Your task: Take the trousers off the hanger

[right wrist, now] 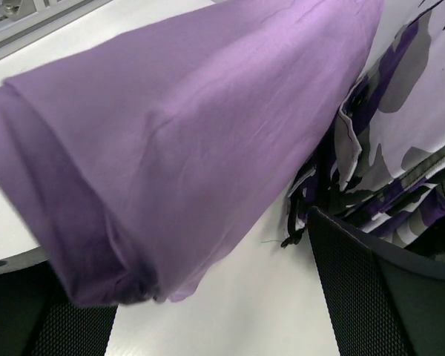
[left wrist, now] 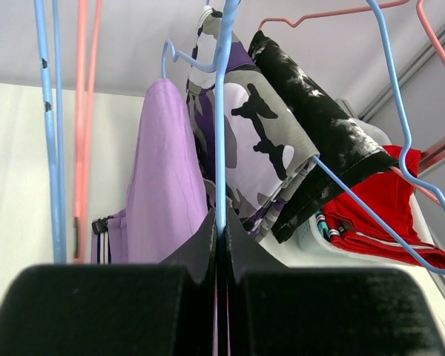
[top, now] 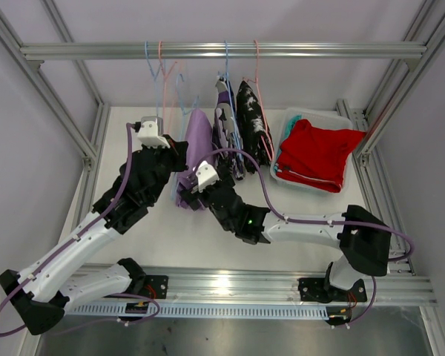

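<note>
Lilac trousers (top: 196, 152) hang folded over a blue hanger (left wrist: 221, 111) under the rail. My left gripper (top: 175, 147) is shut on that hanger's thin blue wire (left wrist: 221, 219), close beside the lilac cloth (left wrist: 163, 178). My right gripper (top: 188, 194) stands open at the trousers' lower end. The lilac fold (right wrist: 170, 148) droops between its wide-apart fingers (right wrist: 356, 289) and is not pinched. To the right hang the purple-white-black print trousers (top: 227, 133) and the black white-blotched trousers (top: 252, 119). Red trousers (top: 317, 152) lie in a bin, with a teal edge (top: 292, 123) beneath them.
The white bin (top: 334, 119) stands at the back right of the table. Empty blue (left wrist: 52, 148) and pink hangers (left wrist: 81, 133) dangle from the rail (top: 222, 50) to the left. Aluminium frame posts (top: 78, 119) border both sides.
</note>
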